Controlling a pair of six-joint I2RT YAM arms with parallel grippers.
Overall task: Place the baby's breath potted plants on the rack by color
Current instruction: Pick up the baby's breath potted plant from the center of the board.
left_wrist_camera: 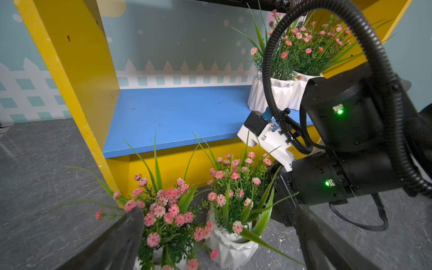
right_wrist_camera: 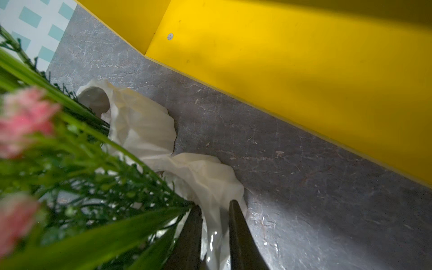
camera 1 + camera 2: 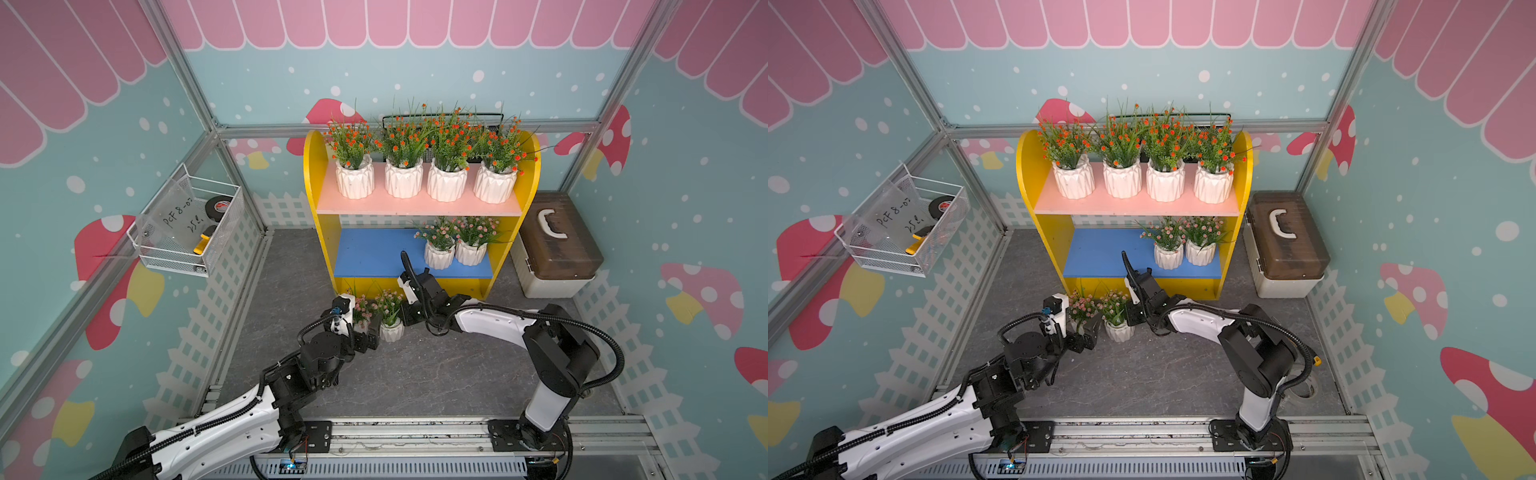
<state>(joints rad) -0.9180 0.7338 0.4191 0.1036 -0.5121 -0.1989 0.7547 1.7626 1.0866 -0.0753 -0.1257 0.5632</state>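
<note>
Right wrist view: the right gripper (image 2: 215,204) sets its close-set fingers either side of a pink plant's pot (image 2: 205,177) rim, one inside, one outside; whether they pinch it yet I cannot tell. In both top views this plant (image 3: 391,330) stands on the grey floor (image 3: 415,374) at 7 o'clock of the rack (image 3: 320,199), its pink twin (image 3: 362,309) just beside at its 9 o'clock, low between the left gripper's (image 1: 217,209) wide-spread fingers. Four orange-red plants (image 3: 446,166) line the pink shelf (image 3: 415,206); two pink ones (image 3: 439,245) sit at the blue shelf's (image 3: 374,253) 3 o'clock end
</note>
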